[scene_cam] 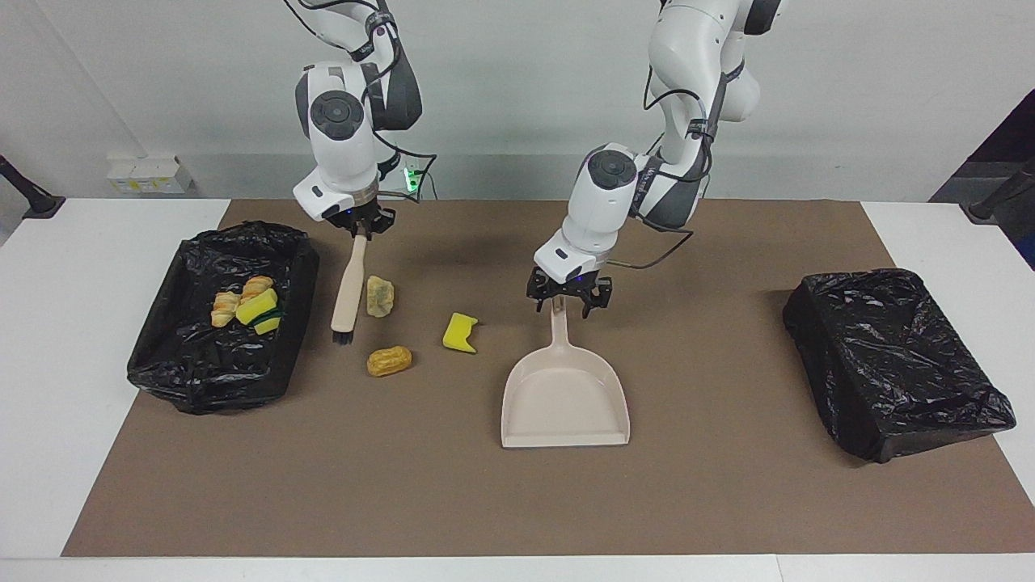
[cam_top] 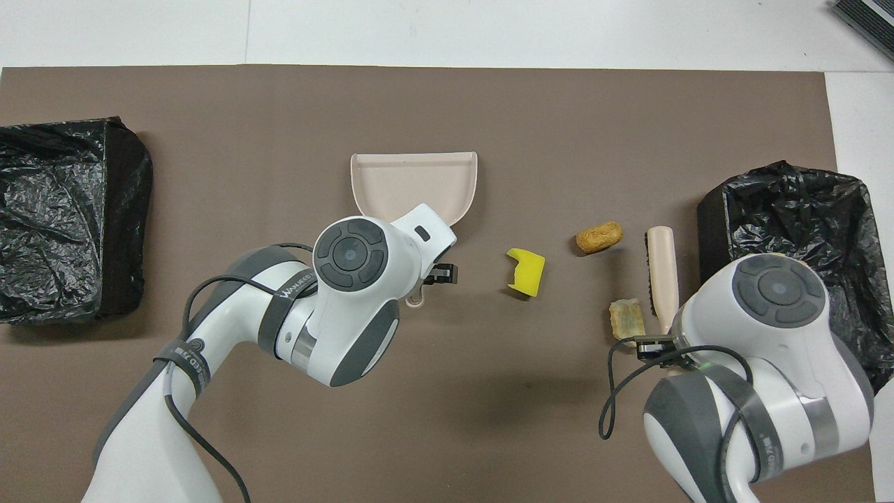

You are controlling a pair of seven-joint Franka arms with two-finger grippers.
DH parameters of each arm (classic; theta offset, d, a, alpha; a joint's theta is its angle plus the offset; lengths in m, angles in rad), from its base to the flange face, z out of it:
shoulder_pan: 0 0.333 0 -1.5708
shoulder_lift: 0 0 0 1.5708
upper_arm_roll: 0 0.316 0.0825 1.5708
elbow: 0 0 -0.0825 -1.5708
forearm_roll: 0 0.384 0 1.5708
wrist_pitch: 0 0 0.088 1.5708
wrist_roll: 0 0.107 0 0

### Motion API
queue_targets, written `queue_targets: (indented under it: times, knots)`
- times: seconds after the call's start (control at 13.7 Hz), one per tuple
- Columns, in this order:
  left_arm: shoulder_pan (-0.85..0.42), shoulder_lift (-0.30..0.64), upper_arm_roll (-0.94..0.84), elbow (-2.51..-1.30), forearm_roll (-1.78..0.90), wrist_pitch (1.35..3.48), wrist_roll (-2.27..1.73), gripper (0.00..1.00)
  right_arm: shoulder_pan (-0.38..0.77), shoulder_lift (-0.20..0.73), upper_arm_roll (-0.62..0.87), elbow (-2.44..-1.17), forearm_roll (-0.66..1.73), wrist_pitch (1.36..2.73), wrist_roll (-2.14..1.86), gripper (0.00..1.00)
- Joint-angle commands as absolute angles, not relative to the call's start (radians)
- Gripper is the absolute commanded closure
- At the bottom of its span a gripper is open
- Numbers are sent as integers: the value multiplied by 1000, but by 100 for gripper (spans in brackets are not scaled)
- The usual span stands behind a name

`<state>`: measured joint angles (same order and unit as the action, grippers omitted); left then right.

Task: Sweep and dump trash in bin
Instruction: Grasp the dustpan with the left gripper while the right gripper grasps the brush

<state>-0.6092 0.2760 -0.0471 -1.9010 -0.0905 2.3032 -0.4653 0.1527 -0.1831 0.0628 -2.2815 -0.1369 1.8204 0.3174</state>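
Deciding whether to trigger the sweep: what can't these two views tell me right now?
- Overhead view: the left arm's body covers the dustpan handle and the left gripper, so no grasp shows. Facing view: fingers straddle the handle, contact unclear.
- Overhead view: the right arm hides the right gripper, the brush handle's end and part of the filled bin.
- Facing view: the other bin's inside is hidden by its liner.
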Motion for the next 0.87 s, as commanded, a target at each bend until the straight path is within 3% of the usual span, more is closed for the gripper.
queue_targets:
  times: [0.0,0.07,0.15,0.22,0.29,0.58,0.8]
  knots:
    - [-634,264,-26,-1930,-69,2345,-511,27,156,-149,69,-2289,-181,1879,314,100]
    - [-638,273,-26,-1939,-69,2353,-512,32,163,-106,69,-2287,-181,1926,325,100]
    - [-647,276,-26,-1942,-69,2368,-512,45,170,-66,71,-2280,-181,1957,328,100]
    - [-647,276,-26,-1942,-69,2368,-515,78,182,-40,69,-2272,-189,1963,328,100]
    - [-646,278,-26,-1942,-68,2370,-514,100,189,-26,71,-2263,-213,1963,316,100]
    - [-580,250,-23,-1927,-43,2308,-422,100,235,-35,75,-2266,-184,1957,180,100]
    - [-508,180,-20,-1914,-41,2183,-225,100,270,-38,75,-2249,-57,1945,188,100]
